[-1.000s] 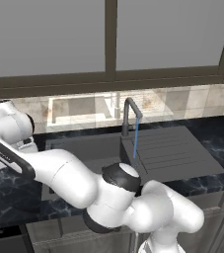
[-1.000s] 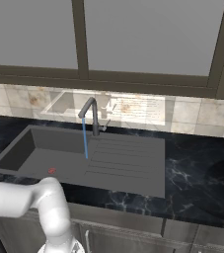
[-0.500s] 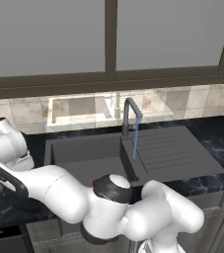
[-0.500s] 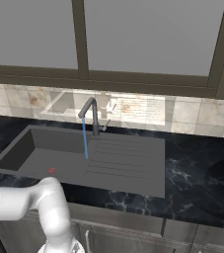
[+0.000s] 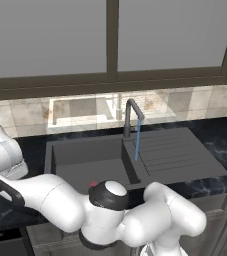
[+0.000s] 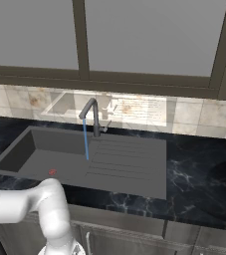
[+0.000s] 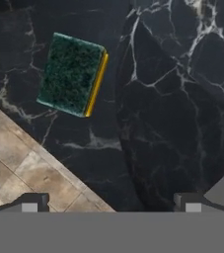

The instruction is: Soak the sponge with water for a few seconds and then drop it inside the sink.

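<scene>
Little of the task is judged done. The water [image 5: 136,141] is seen running from the faucet [image 5: 130,116] into the sink [image 5: 85,159], so the soaking source is ready. The sponge [image 7: 73,74] is seen lying flat on the marbled surface [image 7: 172,113], green scouring side up (a yellow edge shows along one side), well apart from the sink and to its left. The end effector [image 7: 111,201] is held above the surface with its fingers spread apart and nothing between them; the sponge lies ahead of it, untouched. Grasping, soaking under the stream and dropping into the sink are all left to be done.
</scene>
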